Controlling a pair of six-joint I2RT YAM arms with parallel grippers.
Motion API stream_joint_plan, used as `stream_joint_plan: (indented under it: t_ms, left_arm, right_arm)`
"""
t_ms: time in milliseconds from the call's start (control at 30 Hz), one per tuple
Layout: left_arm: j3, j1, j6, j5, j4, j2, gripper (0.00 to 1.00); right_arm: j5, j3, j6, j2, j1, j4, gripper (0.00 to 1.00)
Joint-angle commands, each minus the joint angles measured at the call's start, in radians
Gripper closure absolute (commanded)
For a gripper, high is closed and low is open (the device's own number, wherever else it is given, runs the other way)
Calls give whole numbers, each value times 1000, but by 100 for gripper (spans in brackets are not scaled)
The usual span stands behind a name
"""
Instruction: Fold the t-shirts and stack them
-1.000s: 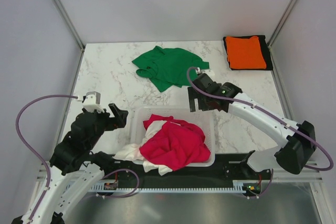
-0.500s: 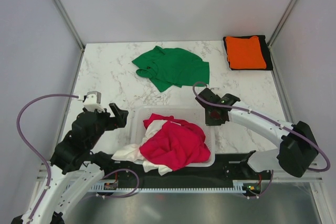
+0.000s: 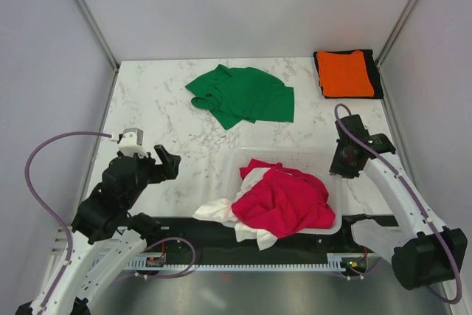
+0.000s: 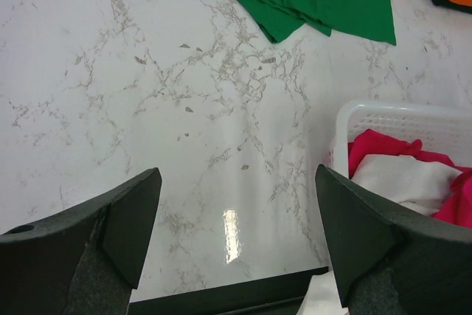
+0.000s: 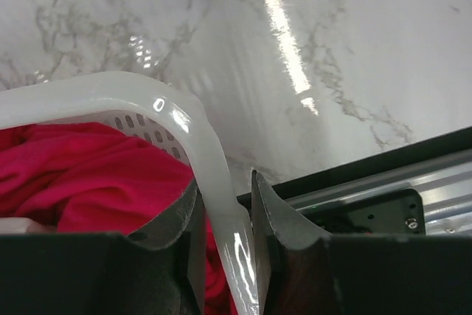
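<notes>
My right gripper (image 3: 341, 167) is shut on the right rim of the white slotted basket (image 3: 293, 156); in the right wrist view the rim (image 5: 110, 94) runs between the two fingers of that gripper (image 5: 225, 215). A crimson t-shirt (image 3: 284, 201) fills the basket and a white t-shirt (image 3: 214, 212) spills over its near left edge. The green t-shirt (image 3: 243, 97) lies crumpled at the back centre. An orange t-shirt (image 3: 345, 73) sits folded on a black one (image 3: 377, 73) at the back right. My left gripper (image 3: 166, 161) hangs open over bare marble (image 4: 236, 212).
The basket stands at the table's near edge, right of centre, close to the black front rail (image 3: 184, 230). Frame posts (image 3: 85, 9) and grey walls border the marble top on both sides. In the left wrist view the basket's corner (image 4: 346, 119) lies just right of my fingers.
My right gripper came down from the back onto the basket's rim, closed on it and dragged the basket with its shirts to the right. The left arm has not moved.
</notes>
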Motion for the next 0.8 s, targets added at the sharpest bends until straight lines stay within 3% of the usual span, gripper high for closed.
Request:
stream_joint_plan:
  t_ms: [0, 233, 400, 467, 667, 700, 733, 767]
  left_arm:
    - [-3, 3, 18, -12, 42, 6, 8]
    - [-5, 3, 19, -8, 43, 0, 8]
    - [-6, 3, 22, -7, 46, -4, 8]
    - [-8, 3, 21, -5, 48, -3, 8]
    - [-8, 3, 25, 8, 52, -1, 8]
    - [-9, 3, 27, 13, 54, -1, 8]
    - [-9, 3, 28, 16, 56, 0, 8]
    - [-11, 3, 30, 21, 57, 2, 8]
  right_arm:
    - [107, 52, 125, -38, -170, 132, 100]
    - [-45, 123, 0, 20, -520, 172, 100]
    - [-63, 154, 19, 74, -569, 172, 100]
    - [-1, 149, 37, 70, -603, 159, 100]
    - [104, 71, 131, -59, -669, 83, 100]
    - [101, 60, 128, -72, -671, 80, 96]
    - [89, 47, 118, -81, -672, 87, 84]
    - [70, 43, 94, -81, -671, 93, 26]
